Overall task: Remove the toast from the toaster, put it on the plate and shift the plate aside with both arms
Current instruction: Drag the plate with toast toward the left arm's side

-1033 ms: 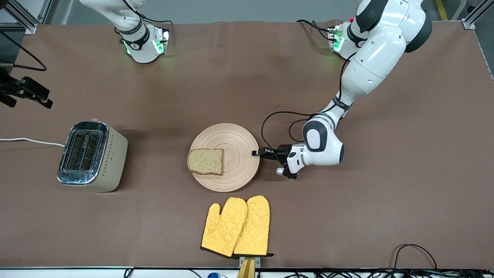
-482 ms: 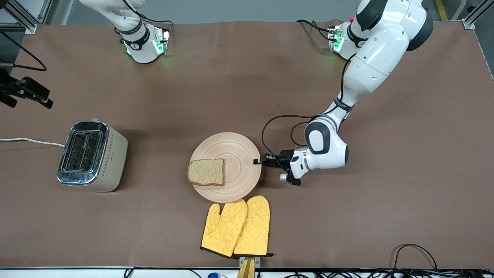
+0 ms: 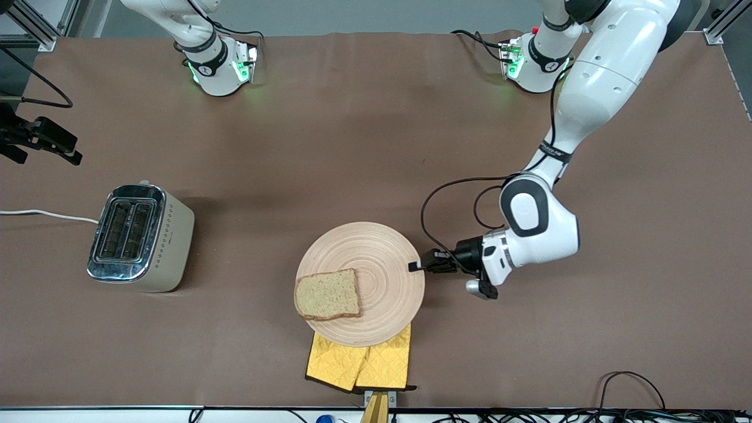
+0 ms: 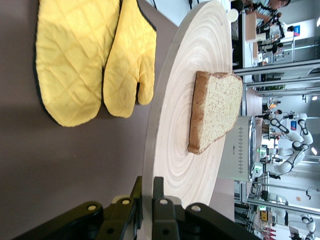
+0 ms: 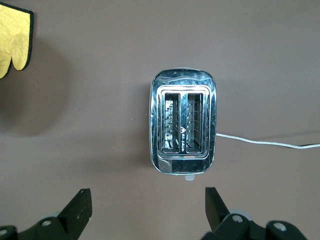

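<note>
**Trainee:** Starting at the edge nearest the front camera, why is the plate over those mitts?

**Me:** I have the left gripper (image 3: 415,267) pinched shut on the rim of the plate (image 3: 382,247), at the side toward the left arm's end of the table. The plate is lifted; in the front view it (image 4: 170,150) hangs above the yellow oven mitts (image 4: 90,55), so its near rim covers their tops (image 3: 358,364).

**Trainee:** And the toast?

**Me:** The toast (image 3: 328,295) lies flat on the plate, toward the right arm's end. I judge a one-sided grip could tip it, so I keep the plate level.

**Trainee:** The toaster?

**Me:** The toaster (image 3: 140,237) stands well apart, both slots empty. My right gripper (image 5: 147,207) waits over it, fingers wide apart, holding nothing.
</note>
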